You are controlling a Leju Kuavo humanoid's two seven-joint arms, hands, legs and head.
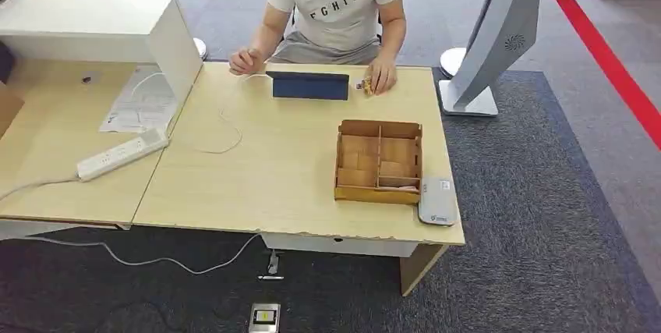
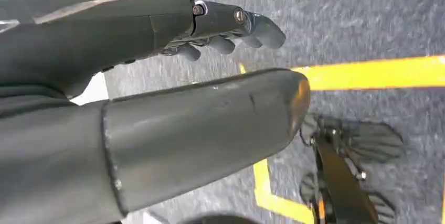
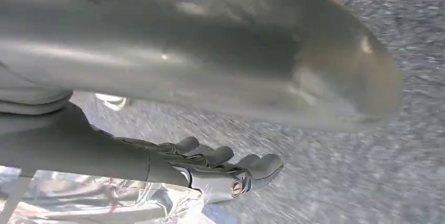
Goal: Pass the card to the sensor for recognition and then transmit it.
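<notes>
A brown cardboard box (image 1: 379, 161) split into several compartments stands on the right part of the wooden table (image 1: 265, 169). A flat pale piece, perhaps a card (image 1: 399, 187), lies in its near right compartment. Just right of the box, at the table's near corner, lies a grey flat sensor (image 1: 437, 200). My left hand (image 2: 199, 124) hangs over the carpet with thumb and fingers (image 2: 231, 24) apart, holding nothing. My right hand (image 3: 199, 72) also hangs over the floor, its fingers (image 3: 225, 166) spread and holding nothing.
A person (image 1: 337, 5) sits at the far side, one hand on a small brown object (image 1: 365, 83) beside a dark tablet (image 1: 309, 86). A white power strip (image 1: 122, 154) and papers (image 1: 140, 103) lie left. A white stand (image 1: 487, 44) rises right of the table.
</notes>
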